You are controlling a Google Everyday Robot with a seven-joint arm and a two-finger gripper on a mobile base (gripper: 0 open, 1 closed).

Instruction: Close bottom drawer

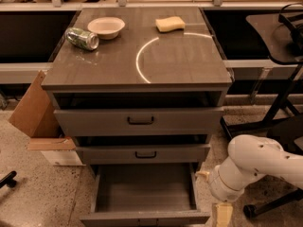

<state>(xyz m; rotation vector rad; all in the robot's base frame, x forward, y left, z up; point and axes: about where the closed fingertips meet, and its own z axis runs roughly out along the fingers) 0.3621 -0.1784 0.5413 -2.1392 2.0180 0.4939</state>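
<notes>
At the far left, a dark wheel (5, 178) sits on the speckled floor. Next to it a flattened cardboard sheet (32, 105) leans against the left side of the grey bench (189, 65), with a white box (57, 151) on the floor beneath it.

On the bench top, a crushed green can (82, 38) lies on its side near the back left corner. A pale bowl (106, 27) stands upright just to its right. A thin bright arc (144, 56) curves across the middle of the top, and a yellow sponge (170, 23) lies flat towards the back right.

Three drawers are set into the front of the bench. The top drawer (139, 121) and the middle drawer (144, 153) each stand out a little, with a dark gap above each. The bottom drawer (144, 193) is drawn far out towards the camera, so its grey inside floor shows. Its narrow front panel lies along the lower edge of the view.

To the right of the open drawer, the robot's white arm (251, 162) reaches in from the right, low to the floor. Its cream hand (223, 214) hangs down just beside the drawer's front right corner and is cut off by the lower edge of the view. The hand is open, but I cannot tell whether it touches the drawer. It holds nothing that can be seen.

A black stand (279, 46) rises behind the arm at the far right.
</notes>
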